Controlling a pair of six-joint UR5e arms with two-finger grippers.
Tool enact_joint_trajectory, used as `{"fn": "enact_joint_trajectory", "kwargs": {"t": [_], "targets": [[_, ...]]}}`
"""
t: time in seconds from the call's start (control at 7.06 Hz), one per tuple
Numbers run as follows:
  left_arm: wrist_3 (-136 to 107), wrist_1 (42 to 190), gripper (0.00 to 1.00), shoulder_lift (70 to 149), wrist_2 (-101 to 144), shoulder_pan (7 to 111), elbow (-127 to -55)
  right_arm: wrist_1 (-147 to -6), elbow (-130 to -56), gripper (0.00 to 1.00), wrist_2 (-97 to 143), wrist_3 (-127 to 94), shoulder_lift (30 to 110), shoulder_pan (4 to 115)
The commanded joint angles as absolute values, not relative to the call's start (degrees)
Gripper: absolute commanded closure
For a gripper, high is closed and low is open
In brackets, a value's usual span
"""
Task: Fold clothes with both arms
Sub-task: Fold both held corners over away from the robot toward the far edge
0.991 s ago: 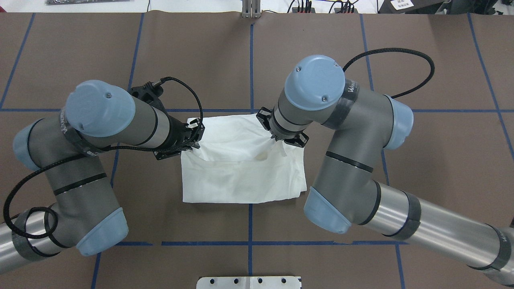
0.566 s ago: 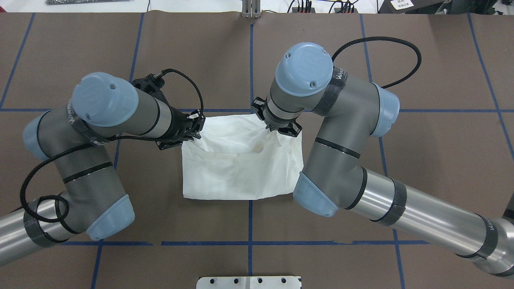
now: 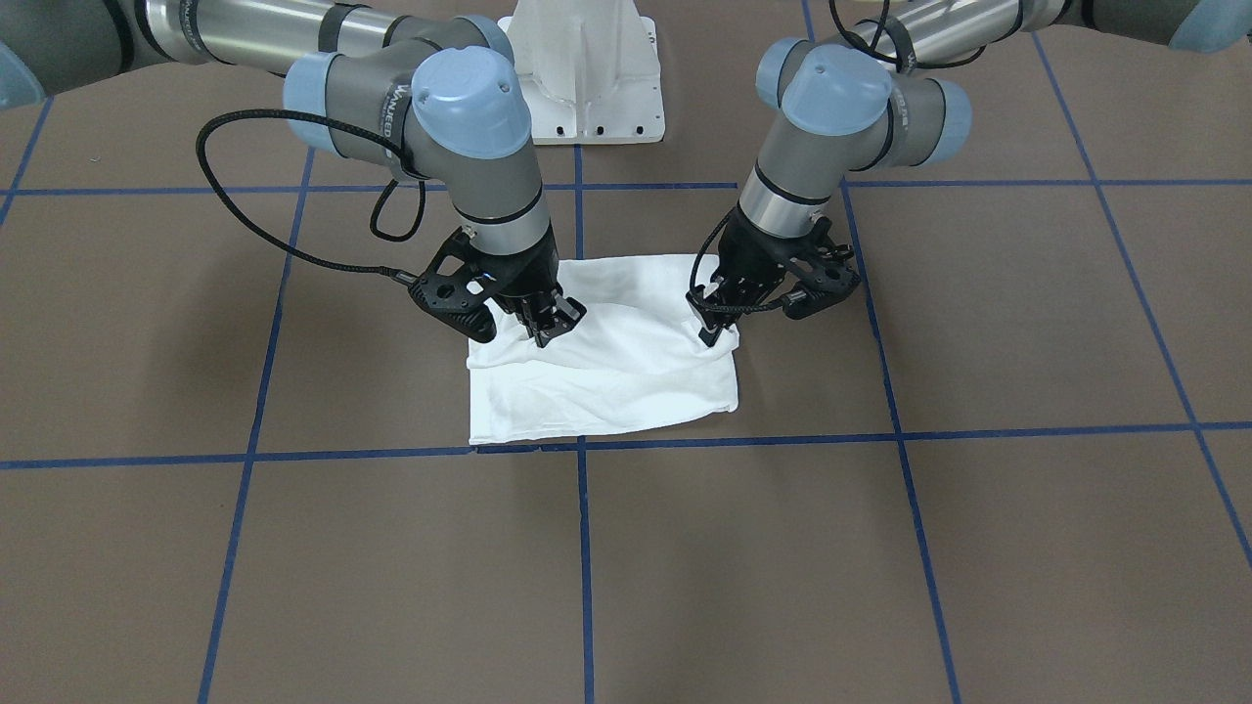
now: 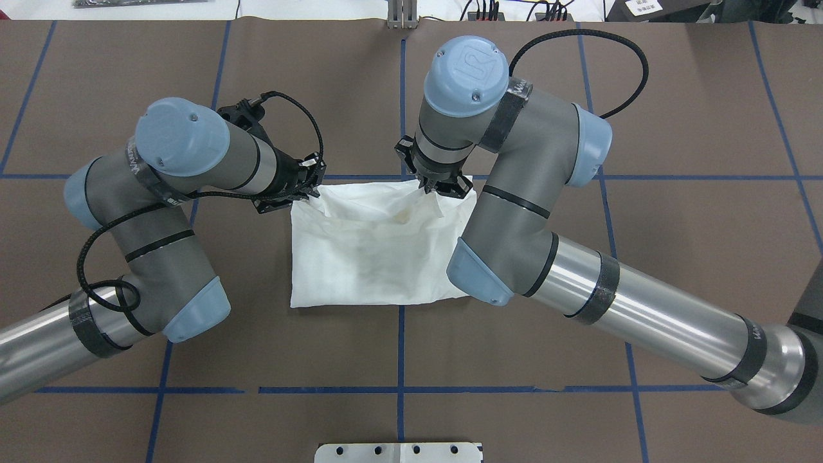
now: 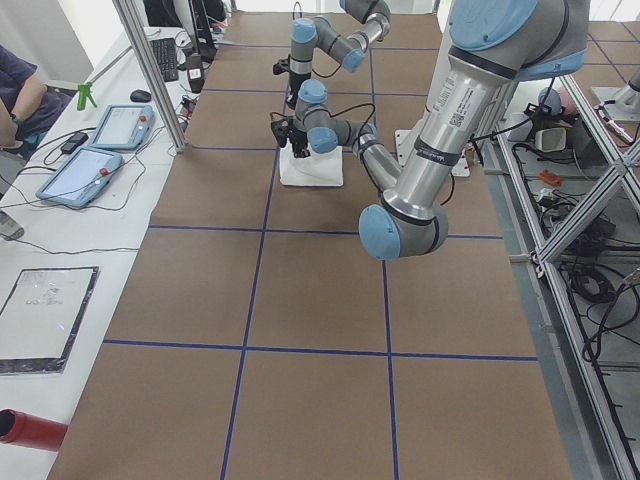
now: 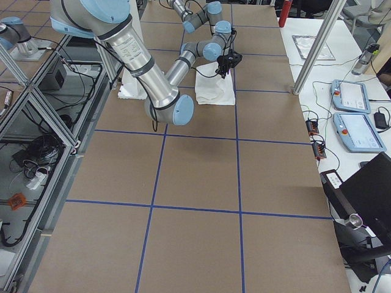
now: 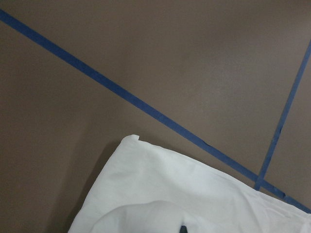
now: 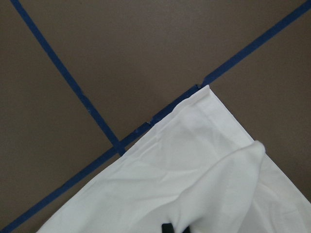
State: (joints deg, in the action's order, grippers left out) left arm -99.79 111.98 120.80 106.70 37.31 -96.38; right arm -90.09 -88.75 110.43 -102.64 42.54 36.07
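Note:
The clothes (image 4: 370,257) are a white shirt folded into a rough rectangle at the table's middle, also in the front view as the clothes (image 3: 606,391). My left gripper (image 4: 307,193) is shut on the cloth at the far-left corner, held slightly raised; it appears as the gripper on the right in the front view. My right gripper (image 4: 438,188) is shut on the cloth at the far-right corner, the gripper on the left in the front view. A lifted flap hangs from both. Each wrist view looks down on a white corner (image 7: 160,194) (image 8: 194,174) over brown table. The printed text and collar are hidden.
Blue tape lines (image 4: 401,347) grid the brown table cover. The white pedestal base (image 3: 587,78) stands behind the shirt. A metal plate (image 4: 398,452) sits at the near edge. Tablets (image 5: 100,150) and a person's arm (image 5: 20,95) are at a side table.
Both grippers have moved away from the robot toward the far tape line, drawing the held flap over the lower layers. The right gripper also shifted slightly left.

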Motion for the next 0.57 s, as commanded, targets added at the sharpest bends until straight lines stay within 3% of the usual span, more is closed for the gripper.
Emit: {"fn": "enact_joint_trajectory", "kwargs": {"t": [0.0, 0.14, 0.28, 0.42], "targets": [[-99.67, 113.82, 1.00, 121.29, 106.70, 37.62, -94.66, -90.09, -87.80, 1.00, 110.74, -102.57, 42.28, 36.12], [-99.67, 113.82, 1.00, 121.46, 106.70, 37.62, -94.66, -90.09, -87.02, 1.00, 110.74, -102.57, 42.28, 36.12], [-99.84, 113.82, 0.94, 121.46, 106.70, 37.62, -94.66, -89.74, -86.58, 0.80, 110.83, -102.66, 42.36, 36.12], [-100.10, 113.91, 0.07, 121.46, 106.61, 37.70, -94.66, -86.26, -85.18, 0.01, 110.83, -102.92, 42.45, 36.12]]}}
